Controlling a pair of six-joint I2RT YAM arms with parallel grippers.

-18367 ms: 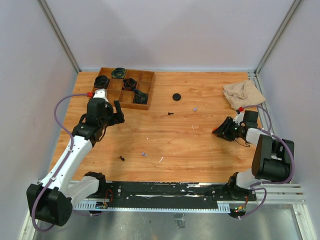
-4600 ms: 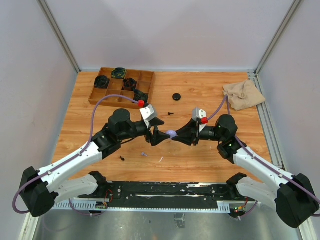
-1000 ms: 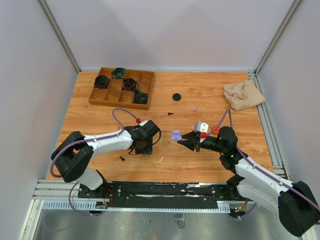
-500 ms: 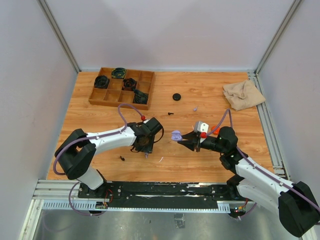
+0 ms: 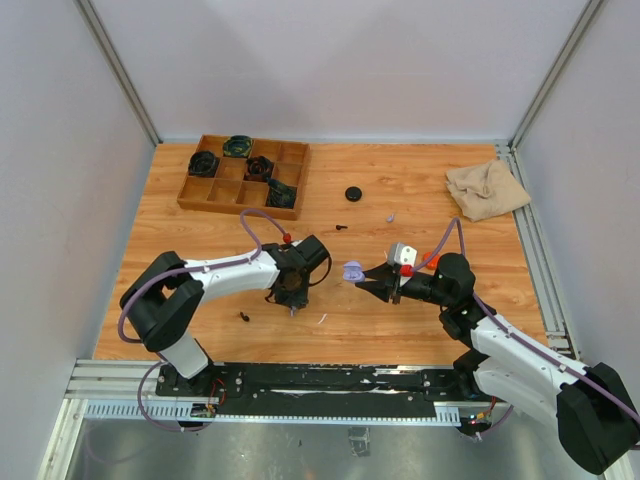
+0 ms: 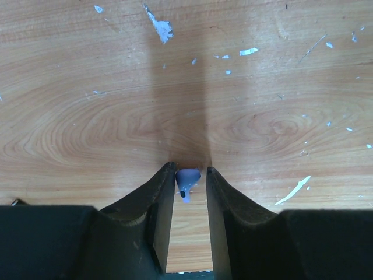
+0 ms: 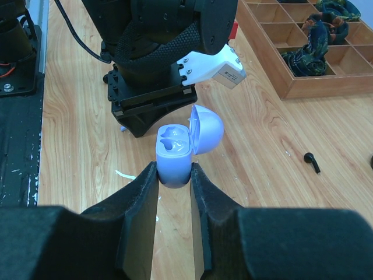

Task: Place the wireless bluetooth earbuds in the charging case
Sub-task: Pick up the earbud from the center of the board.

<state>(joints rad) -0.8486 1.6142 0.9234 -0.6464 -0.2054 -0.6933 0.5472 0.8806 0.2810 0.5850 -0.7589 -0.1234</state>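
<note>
- Nearest the front edge, down and left of the lavender charging case (image 5: 352,271): a black earbud (image 5: 244,317), loose on the worktop (image 5: 420,330) and untouched.
- Just left of the case: left gripper (image 6: 191,172) nose-down on the wood, fingers (image 6: 157,198) drawn narrow either side of a lavender earbud (image 6: 186,182). Tight on one flank, a sliver of gap on the other. Truly pinched or only bracketed? Cannot tell. Bud down on the wood, by the look of it, not lifted.
- The case itself: clamped by its lower body between the fingers of the right gripper (image 7: 173,172) and apparently held clear of the worktop. Small, rounded, glossy pale purple. Lid hinged right back, two moulded sockets facing up, both bare.
- Score so far, judging by that: case opened and presented, no bud seated. Left to do: lift the lavender one, carry it right to the case, drop it in a socket, then its partner.
- Beyond the case: second black earbud (image 5: 341,227) slightly left, second lavender earbud (image 5: 389,217) slightly right, both lying free.
- Farther back: round black case (image 5: 353,192), closed, alone.
- Far left of the case, at the back: wooden tray (image 5: 230,209) with dark oddments. Far right: crumpled cloth (image 5: 487,188).
- Orange-red pair: not spotted anywhere.
</note>
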